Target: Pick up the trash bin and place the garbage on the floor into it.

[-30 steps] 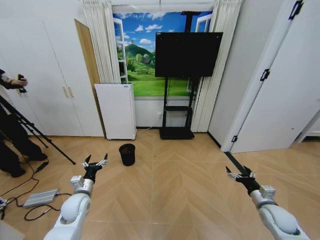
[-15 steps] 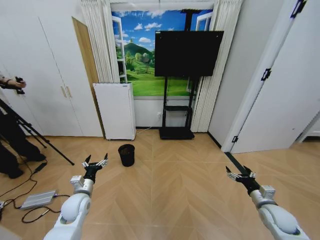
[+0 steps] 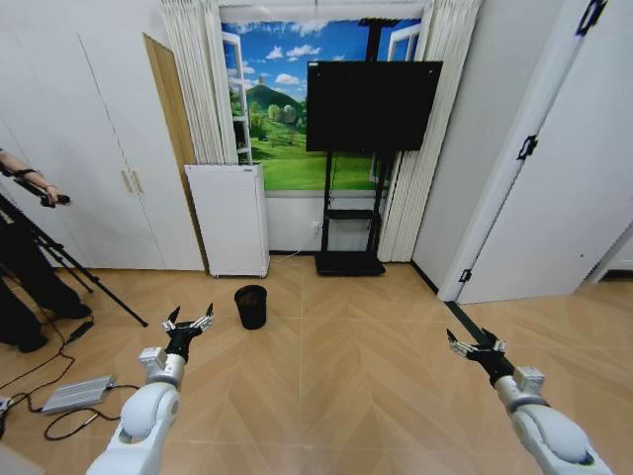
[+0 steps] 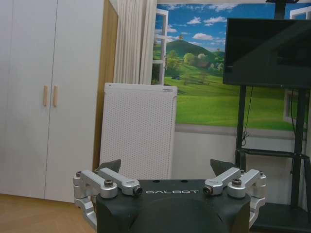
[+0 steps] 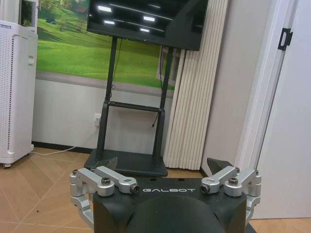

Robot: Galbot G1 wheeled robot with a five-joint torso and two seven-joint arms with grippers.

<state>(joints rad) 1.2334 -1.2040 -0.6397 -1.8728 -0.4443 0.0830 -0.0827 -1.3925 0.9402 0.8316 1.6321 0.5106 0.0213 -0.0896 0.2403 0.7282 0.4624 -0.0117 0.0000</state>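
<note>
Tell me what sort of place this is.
Likely a staged living-room set indoors: a TV on a black stand before a painted landscape window, white cupboards, wood floor and a small trash bin.

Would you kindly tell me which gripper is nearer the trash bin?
Left. The left gripper hovers just left of the trash bin; the right gripper is far off to its right.

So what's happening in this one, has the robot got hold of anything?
Nothing is held at this moment. The trash bin stands on the wooden floor ahead of the robot, in front of the white perforated appliance and left of the TV stand. The left gripper and right gripper are both held out low in front, fingers open and empty, well short of the bin.
</note>
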